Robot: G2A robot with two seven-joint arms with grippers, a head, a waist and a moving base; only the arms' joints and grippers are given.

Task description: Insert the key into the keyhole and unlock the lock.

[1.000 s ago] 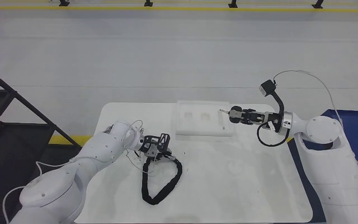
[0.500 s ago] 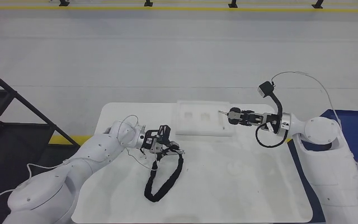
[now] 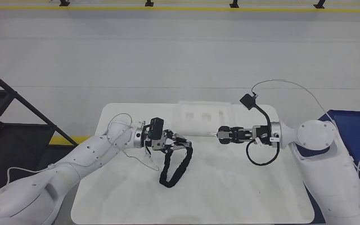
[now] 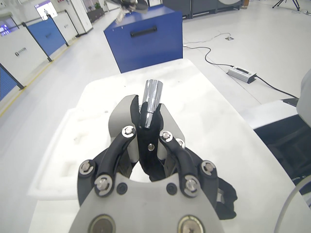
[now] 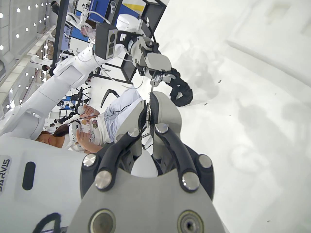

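Observation:
The lock is a shiny silver cylinder [image 4: 151, 99] joined to a loop of black fabric-covered cable [image 3: 175, 164]. My left gripper [image 3: 170, 140] is shut on the cylinder and holds it above the table's left-centre, keyhole end pointing right, with the cable hanging to the tabletop. My right gripper [image 3: 221, 135] is shut on the thin metal key [image 5: 151, 90], whose blade [image 3: 211, 134] points left at the lock. A short gap separates the two. In the right wrist view the keyhole end of the lock [image 5: 154, 82] sits just beyond the key tip, under the left gripper [image 5: 156, 72].
A white foam tray [image 3: 197, 108] with shallow recesses lies along the table's [image 3: 242, 191] far edge, just behind both grippers. A blue cabinet [image 4: 145, 37] stands past the right end, and a black frame [image 3: 25, 109] to the left.
My left arm has lifted the lock and carried it right toward the table's middle, dragging the cable. My right arm has brought the key away from the foam tray and left toward the lock.

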